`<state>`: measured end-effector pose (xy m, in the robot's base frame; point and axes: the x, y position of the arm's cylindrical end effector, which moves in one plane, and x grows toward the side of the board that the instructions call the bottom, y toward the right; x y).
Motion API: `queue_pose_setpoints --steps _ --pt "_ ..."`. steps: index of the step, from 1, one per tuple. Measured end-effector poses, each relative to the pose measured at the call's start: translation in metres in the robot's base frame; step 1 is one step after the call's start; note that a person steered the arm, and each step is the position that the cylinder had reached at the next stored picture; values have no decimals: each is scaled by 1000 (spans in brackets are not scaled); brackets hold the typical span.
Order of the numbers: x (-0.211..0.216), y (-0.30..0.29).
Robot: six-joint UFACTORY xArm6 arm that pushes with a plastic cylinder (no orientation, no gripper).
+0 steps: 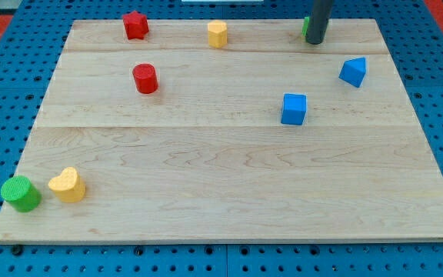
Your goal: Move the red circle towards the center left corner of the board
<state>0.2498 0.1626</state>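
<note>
The red circle [144, 78], a short red cylinder, stands on the wooden board [221, 177] in its upper left part. My tip [314, 42] is far to the right of it, near the board's top edge, at the end of the dark rod. The rod stands right in front of a green block [305, 28], hiding most of it, so its shape cannot be made out.
A red star block [135, 25] and a yellow block [218, 34] sit along the top edge. A blue cube [294, 108] and a blue block [353, 71] lie on the right. A green cylinder [21, 192] and a yellow heart [68, 185] sit at the bottom left corner.
</note>
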Motion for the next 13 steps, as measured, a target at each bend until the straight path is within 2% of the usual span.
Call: queue_pose_setpoints --steps 3,4,5,6,8,9,11,13 --pt "5 -2" --pt "23 -20" --pt "24 -111" --pt "63 -175" --pt "81 -246" --pt "104 -312" --pt "123 -351" --pt "123 -349"
